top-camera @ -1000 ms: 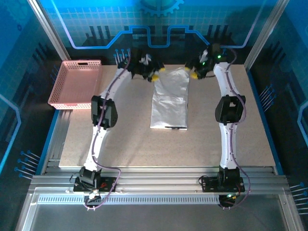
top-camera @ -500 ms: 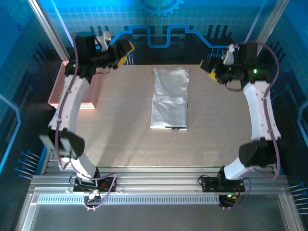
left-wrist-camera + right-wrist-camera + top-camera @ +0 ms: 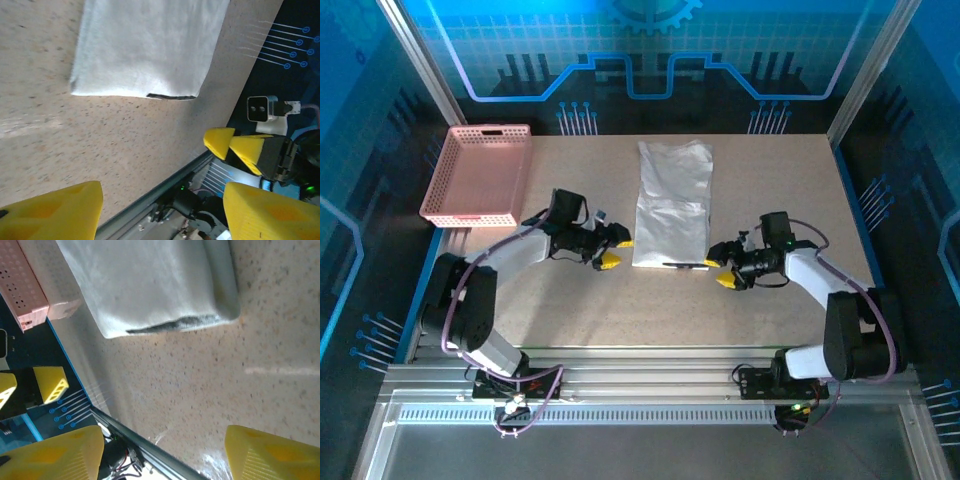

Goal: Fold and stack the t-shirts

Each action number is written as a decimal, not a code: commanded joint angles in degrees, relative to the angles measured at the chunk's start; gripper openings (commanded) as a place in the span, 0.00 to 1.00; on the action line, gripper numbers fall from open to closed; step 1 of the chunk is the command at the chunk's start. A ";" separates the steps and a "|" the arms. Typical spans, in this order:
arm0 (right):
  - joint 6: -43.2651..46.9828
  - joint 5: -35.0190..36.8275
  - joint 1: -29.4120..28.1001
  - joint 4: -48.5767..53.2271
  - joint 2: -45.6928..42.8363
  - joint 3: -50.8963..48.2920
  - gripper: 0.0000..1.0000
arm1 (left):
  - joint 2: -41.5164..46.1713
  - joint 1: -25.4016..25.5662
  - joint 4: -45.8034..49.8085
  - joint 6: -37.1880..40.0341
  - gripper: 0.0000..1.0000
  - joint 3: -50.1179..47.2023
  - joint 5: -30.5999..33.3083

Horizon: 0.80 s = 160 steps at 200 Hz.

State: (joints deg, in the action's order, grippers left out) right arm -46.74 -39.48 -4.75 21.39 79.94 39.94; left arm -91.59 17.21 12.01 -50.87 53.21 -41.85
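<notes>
White t-shirt [image 3: 672,205], folded into a long narrow strip, lies mid-way across the table [image 3: 775,210], its near hem between the left gripper [image 3: 616,252] and right gripper [image 3: 720,272], both spread wide and empty; each would best pinch a near corner through all layers, then lift evenly together.

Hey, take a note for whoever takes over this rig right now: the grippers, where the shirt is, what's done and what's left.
Left gripper: open, empty, low over the table, just left of the shirt's near edge.
Right gripper: open, empty, just right of that same edge.
T-shirt: flat mid-table, folded into a long narrow strip, touched by neither gripper.
Basket: far left, apart from the shirt.
Done: the lengthwise folds.
Left: probably a crosswise fold starting from the near edge, then stacking.
</notes>
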 commanded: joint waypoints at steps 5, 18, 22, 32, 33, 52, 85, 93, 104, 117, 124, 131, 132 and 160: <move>-2.50 -1.15 -1.21 -9.06 5.08 0.72 0.64 | -4.23 0.50 -7.59 -3.17 0.63 -0.57 -2.45; -2.15 -0.54 -1.40 -9.55 7.83 1.45 0.64 | -6.41 0.70 -7.48 -3.02 0.62 0.02 -2.63; -2.15 -0.61 -1.53 -9.79 8.69 1.66 0.64 | -6.97 0.78 -7.13 -2.80 0.62 0.30 -2.60; -2.13 -0.59 -1.79 -10.21 10.71 2.33 0.64 | -8.51 0.94 -5.63 -1.81 0.61 1.15 -2.45; -2.13 -0.55 -1.86 -10.22 10.91 2.42 0.63 | -8.69 0.96 -5.48 -1.75 0.61 1.22 -2.45; -1.74 -0.11 -2.28 -10.28 13.98 4.13 0.62 | -10.52 1.06 -3.70 -0.68 0.60 2.07 -1.87; -1.96 0.89 -2.55 -10.48 18.45 7.67 0.59 | -14.09 2.40 -6.16 -2.00 0.59 3.01 -2.15; -1.63 1.20 -2.62 -9.96 19.65 8.75 0.57 | -15.07 2.71 -7.10 -2.53 0.59 3.13 -2.32; -1.40 1.68 -2.63 -9.38 21.21 9.89 0.54 | -16.65 2.88 -9.85 -4.02 0.58 2.63 -2.79; -1.32 1.96 -2.72 -8.75 22.99 10.15 0.46 | -18.15 3.22 -10.64 -4.36 0.56 2.92 -2.66; -1.45 2.04 -2.80 -8.98 23.59 11.87 0.43 | -18.79 3.56 -10.88 -4.40 0.54 3.27 -2.61; -1.71 2.21 -2.93 -8.95 24.05 12.16 0.39 | -19.35 3.79 -10.88 -4.26 0.53 3.71 -2.62; -1.74 2.30 -2.96 -8.93 24.13 12.21 0.38 | -19.43 3.83 -10.87 -4.25 0.53 3.77 -2.62; -1.89 3.08 -3.12 -7.26 24.49 13.04 0.20 | -21.05 3.97 -11.41 -5.03 0.34 4.99 -1.58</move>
State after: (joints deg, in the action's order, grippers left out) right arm -48.64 -37.52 -6.98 11.99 103.66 51.40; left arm -110.41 20.51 1.93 -55.44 56.55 -43.31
